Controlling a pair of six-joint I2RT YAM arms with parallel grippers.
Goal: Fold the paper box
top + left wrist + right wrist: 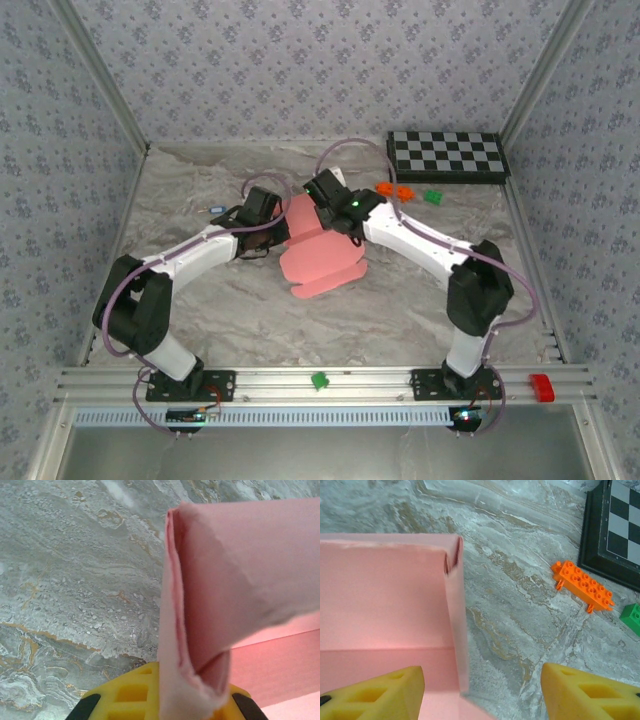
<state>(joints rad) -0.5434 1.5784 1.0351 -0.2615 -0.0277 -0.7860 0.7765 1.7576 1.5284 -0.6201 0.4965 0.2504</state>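
The salmon-pink paper box [322, 258] lies partly folded in the middle of the marble table, its scalloped flaps toward the near side. My left gripper [272, 228] sits at its left rim. In the left wrist view the left gripper [194, 696] is shut on a doubled-over pink wall [210, 595] that stands up from the sheet. My right gripper [327, 203] hovers at the box's right edge. Its yellow fingers [380, 692] stand wide apart, open, with an upright pink side wall [456, 625] between them, touching neither.
An orange block [582, 586] and a green block [632, 617] lie right of the box, with a chessboard [448, 155] at the back right. On the front rail sit a small green piece [319, 380] and a red one [540, 386]. Patterned walls enclose the table.
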